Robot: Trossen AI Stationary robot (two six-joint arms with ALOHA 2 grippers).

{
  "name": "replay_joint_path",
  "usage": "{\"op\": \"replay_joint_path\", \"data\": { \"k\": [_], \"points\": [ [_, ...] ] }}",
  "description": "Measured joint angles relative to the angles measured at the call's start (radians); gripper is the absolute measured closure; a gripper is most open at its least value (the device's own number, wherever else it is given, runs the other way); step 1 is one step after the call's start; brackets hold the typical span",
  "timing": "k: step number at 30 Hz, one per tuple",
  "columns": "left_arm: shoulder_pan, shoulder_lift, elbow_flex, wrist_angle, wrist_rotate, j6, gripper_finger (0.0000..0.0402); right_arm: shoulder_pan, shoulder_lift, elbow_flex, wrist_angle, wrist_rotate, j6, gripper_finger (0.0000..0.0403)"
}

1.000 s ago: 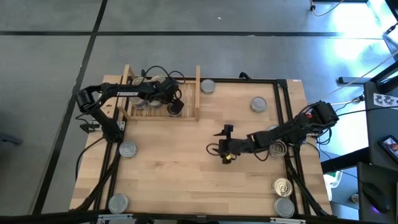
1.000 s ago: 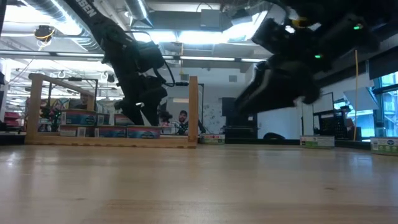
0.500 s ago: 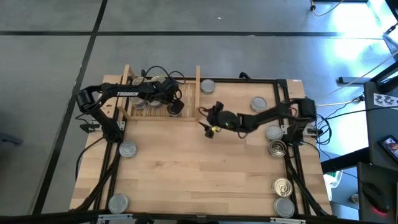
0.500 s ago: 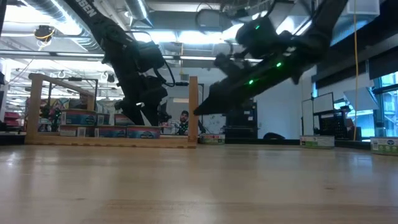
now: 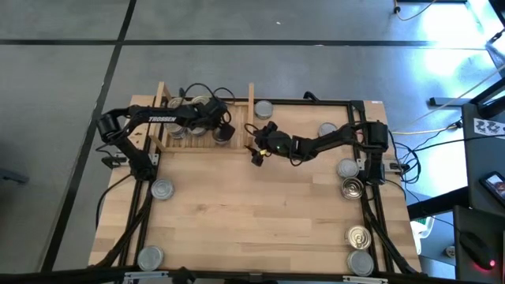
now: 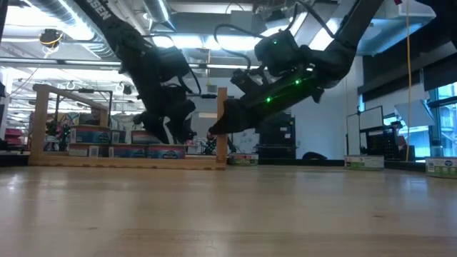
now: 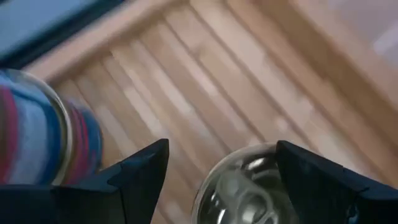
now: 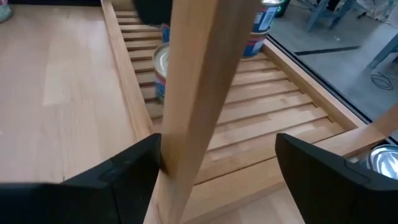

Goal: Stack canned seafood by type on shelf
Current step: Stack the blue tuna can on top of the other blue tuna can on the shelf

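Left gripper (image 5: 223, 134) hung spread over a tin (image 7: 249, 186) on the shelf (image 5: 167, 143). Right gripper (image 5: 257, 151), spread and seemingly empty, straddled the side board (image 8: 199, 93); it held still there.

A pale wooden tabletop (image 5: 237, 221) is seen from above, edged by a black metal frame (image 5: 371, 205). Around it a grey concrete floor (image 5: 260, 55) is laid, crossed by dark seam lines (image 5: 118, 43). Bright light is thrown on the floor at the upper right (image 5: 450, 28). In the low view, an open workshop room is shown: ceiling ducts (image 6: 50, 14), strip lights (image 6: 235, 43), a white back wall (image 6: 328, 121), dark monitors (image 6: 275, 146) and a window (image 6: 446, 114) at the right. A person (image 6: 211, 137) is visible far behind.
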Motion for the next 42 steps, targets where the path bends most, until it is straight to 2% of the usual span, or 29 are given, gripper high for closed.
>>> {"op": "replay_joint_path", "data": {
  "k": [4, 8, 10, 18, 25, 28, 35, 42],
  "points": [
    [-0.002, -0.012, 0.000, 0.033, -0.007, -0.022, 0.0109, 0.000, 0.000, 0.000, -0.007, 0.002, -0.003, 0.0091],
    [0.018, -0.009, 0.000, 0.038, -0.088, -0.047, 0.0109, 0.000, 0.000, 0.000, -0.003, 0.003, -0.004, 0.0091],
    [0.033, 0.000, 0.001, 0.030, -0.091, -0.049, 0.0109, 0.000, 0.000, 0.000, 0.000, 0.003, -0.004, 0.0091],
    [0.046, 0.064, 0.008, 0.029, 0.014, -0.067, 0.0109, -0.019, 0.000, 0.000, 0.005, -0.009, -0.004, 0.0091],
    [0.044, 0.032, 0.000, -0.024, 0.190, -0.068, 0.0109, -0.023, 0.000, 0.000, 0.008, -0.012, -0.026, 0.0091],
    [0.044, 0.009, 0.001, -0.039, 0.235, -0.069, 0.0109, -0.023, 0.000, 0.000, 0.008, -0.008, -0.027, 0.0091],
    [0.040, -0.027, 0.005, -0.162, 0.236, -0.051, 0.0109, -0.024, 0.000, 0.000, 0.002, -0.004, -0.027, 0.0091],
    [0.020, -0.112, 0.002, -0.210, 0.255, -0.046, 0.0109, -0.024, 0.000, 0.000, 0.000, -0.001, -0.027, 0.0091]
  ]
}}
